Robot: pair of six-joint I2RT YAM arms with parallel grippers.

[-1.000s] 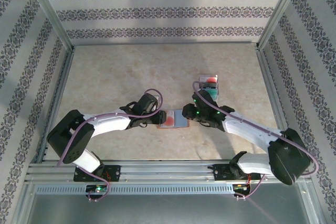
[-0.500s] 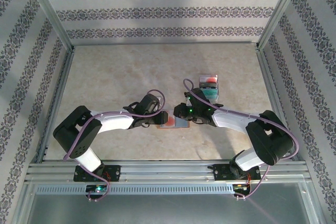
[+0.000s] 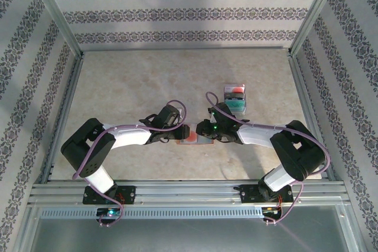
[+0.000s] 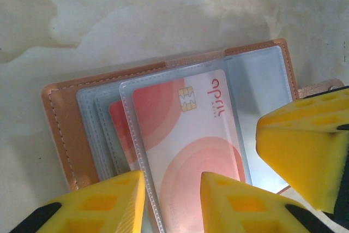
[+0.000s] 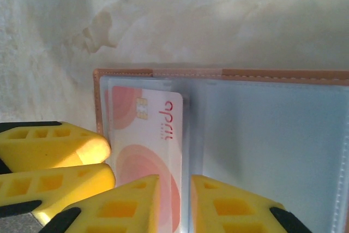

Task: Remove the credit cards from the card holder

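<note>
The salmon-pink card holder (image 3: 191,138) lies open on the table between my two grippers. In the left wrist view its leather edge (image 4: 60,129) frames clear sleeves, and a pink-and-white credit card (image 4: 185,135) with a chip sits in the top sleeve. A redder card (image 4: 117,124) peeks out from the sleeve beneath. My left gripper (image 4: 172,189) stands narrowly open over the top card's left edge. My right gripper (image 5: 174,189) is also narrowly open, straddling the right edge of that card (image 5: 142,135) beside empty sleeves (image 5: 262,145). Both grippers (image 3: 182,134) (image 3: 204,132) nearly meet over the holder.
A teal card (image 3: 237,105) and an orange-red card (image 3: 236,91) lie stacked behind and to the right of the holder. Metal frame rails (image 3: 298,87) border the marbled table (image 3: 130,81), with patterned walls behind.
My right arm has swung left and folded in, bringing its gripper onto the holder's right half. My left gripper has edged right, and its jaws have narrowed.
</note>
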